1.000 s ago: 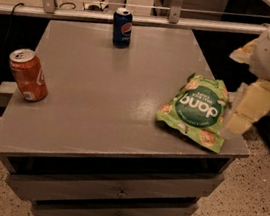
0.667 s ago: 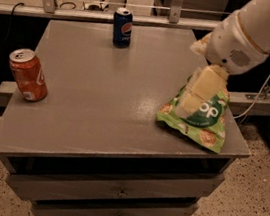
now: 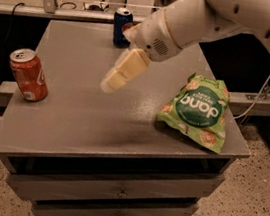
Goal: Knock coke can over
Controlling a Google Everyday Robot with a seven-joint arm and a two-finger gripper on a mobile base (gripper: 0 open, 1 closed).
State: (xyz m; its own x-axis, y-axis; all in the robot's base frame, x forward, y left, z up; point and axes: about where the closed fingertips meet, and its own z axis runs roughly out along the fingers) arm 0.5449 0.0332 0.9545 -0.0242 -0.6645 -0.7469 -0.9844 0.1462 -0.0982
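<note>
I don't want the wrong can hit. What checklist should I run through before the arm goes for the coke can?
1. The coke can stands upright, not yet knocked: ok.
2. The gripper hangs over mid-table, apart from the coke can: ok.
3. Nothing lies between gripper and coke can: ok.
4. The Pepsi can is at the far edge, off that line: ok.
5. The chip bag is on the gripper's other side: ok.
6. The coke can is close to the table edge and might roll off: not ok.
</note>
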